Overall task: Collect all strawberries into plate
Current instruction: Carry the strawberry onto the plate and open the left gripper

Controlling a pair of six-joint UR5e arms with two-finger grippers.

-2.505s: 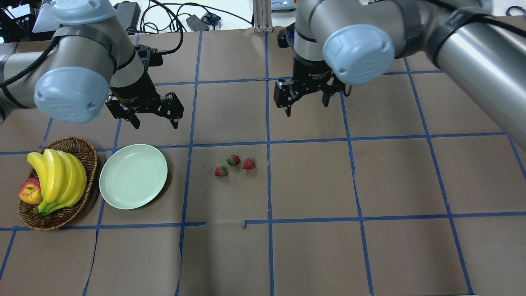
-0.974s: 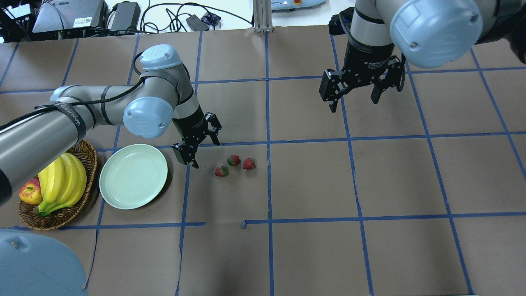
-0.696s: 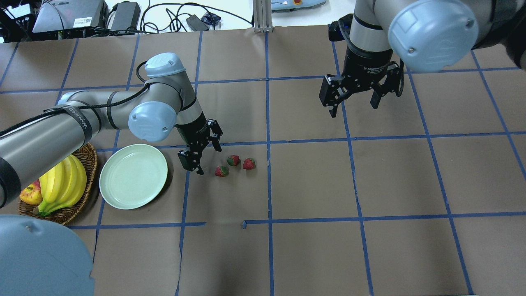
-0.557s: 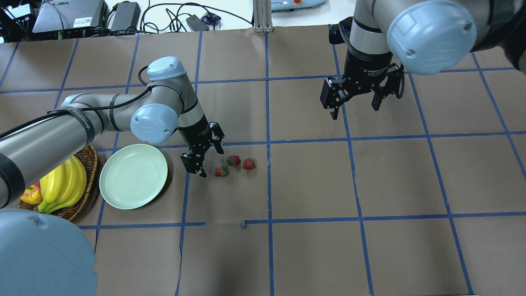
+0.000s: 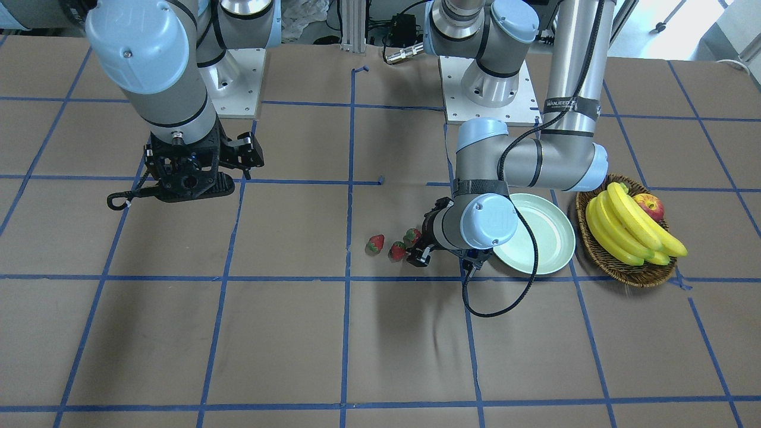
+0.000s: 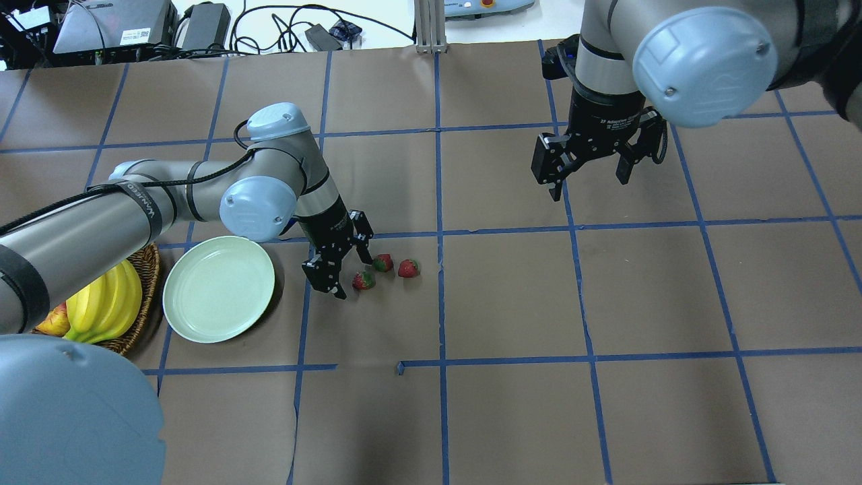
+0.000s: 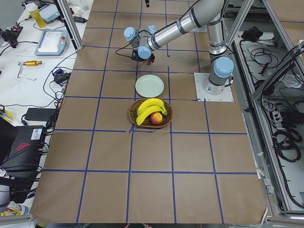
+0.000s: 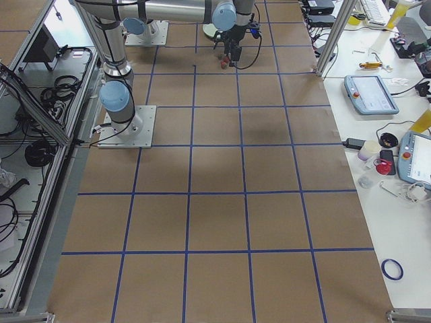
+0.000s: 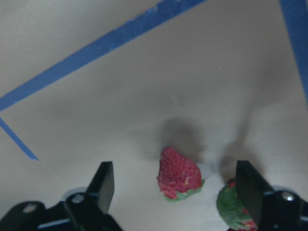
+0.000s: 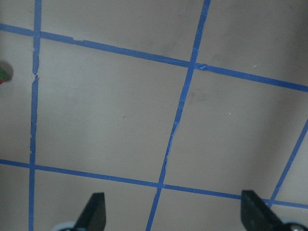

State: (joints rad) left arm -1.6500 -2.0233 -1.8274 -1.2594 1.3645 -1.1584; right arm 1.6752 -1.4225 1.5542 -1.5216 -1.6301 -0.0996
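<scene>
Three strawberries lie in a cluster on the brown paper: one (image 6: 363, 280) nearest the plate, one (image 6: 382, 263) behind it and one (image 6: 407, 268) to the right. My left gripper (image 6: 352, 272) is open and low right beside them. In the left wrist view the near strawberry (image 9: 179, 174) sits just ahead of the gap between the fingers, and another strawberry (image 9: 233, 208) is by the right finger (image 9: 250, 192). The pale green plate (image 6: 219, 288) lies bare to the left. My right gripper (image 6: 589, 187) hangs open well off to the right, holding nothing.
A wicker basket (image 6: 138, 266) with bananas (image 6: 108, 303) and an apple (image 6: 50, 323) stands left of the plate. My left arm's wrist (image 6: 259, 209) hangs over the plate's far edge. Blue tape lines cross the paper.
My left gripper has come down from the back and moved right past the plate's edge up to the strawberries. The right gripper has shifted right and then stayed about still. The strawberries have not moved.
</scene>
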